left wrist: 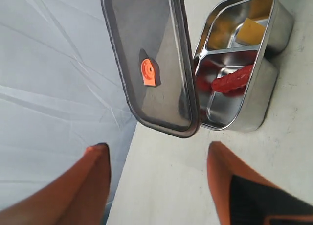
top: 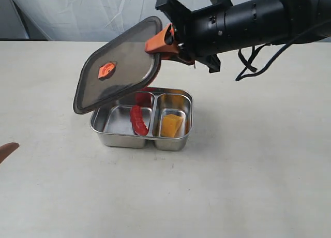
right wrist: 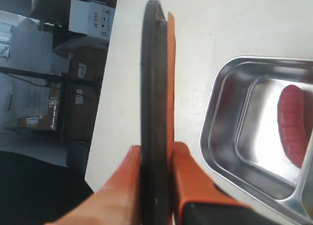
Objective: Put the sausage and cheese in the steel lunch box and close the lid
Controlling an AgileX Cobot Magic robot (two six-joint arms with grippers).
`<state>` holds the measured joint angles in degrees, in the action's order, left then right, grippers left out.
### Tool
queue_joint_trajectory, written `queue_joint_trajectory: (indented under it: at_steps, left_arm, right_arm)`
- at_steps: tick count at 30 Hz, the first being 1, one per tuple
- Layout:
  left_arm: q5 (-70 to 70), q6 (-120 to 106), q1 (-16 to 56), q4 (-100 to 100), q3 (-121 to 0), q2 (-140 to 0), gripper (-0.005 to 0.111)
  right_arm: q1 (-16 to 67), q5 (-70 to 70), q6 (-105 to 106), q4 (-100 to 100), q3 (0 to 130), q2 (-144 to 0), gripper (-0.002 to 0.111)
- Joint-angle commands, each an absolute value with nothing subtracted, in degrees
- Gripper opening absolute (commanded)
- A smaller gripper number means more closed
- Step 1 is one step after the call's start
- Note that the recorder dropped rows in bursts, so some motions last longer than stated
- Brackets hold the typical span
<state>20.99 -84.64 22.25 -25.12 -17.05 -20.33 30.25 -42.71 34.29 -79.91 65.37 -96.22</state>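
Steel lunch box point(top: 124, 139) rests on the counter point(top: 248, 170); its lid point(top: 124, 67) hangs tilted above, edge-pinched by the right gripper point(top: 163, 41); left gripper point(left wrist: 156, 161) gapes empty. Sausage point(top: 138, 121) and cheese point(top: 171, 125) lie inside. Lowered askew, the lid may snag the rim.

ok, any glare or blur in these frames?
Exterior view: sharp, evenly lit, steel lunch box mirrors the sausage. Left wrist view: near left claw blurred, lid crisp. Right wrist view: blown-out glare on the box floor; right claw gripping the lid edge is soft.
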Motion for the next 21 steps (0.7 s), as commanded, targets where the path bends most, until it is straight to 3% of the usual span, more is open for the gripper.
queue_joint_trajectory:
  at_steps: [1, 10, 21]
  left_arm:
    - [20.8, -83.2, 22.5, -24.8, -16.9, -19.6, 0.056]
    - [20.6, -83.1, 22.5, -24.8, -16.9, -19.6, 0.056]
    - [20.6, -82.8, 22.5, -24.8, -16.9, -19.6, 0.056]
  right_arm:
    - [26.6, -46.2, 34.9, -81.8, 64.2, -95.8, -0.001]
    - [18.2, -60.8, 51.2, -99.9, 53.3, -97.8, -0.001]
    - [17.8, -64.2, 61.0, -99.9, 51.1, -108.3, -0.001]
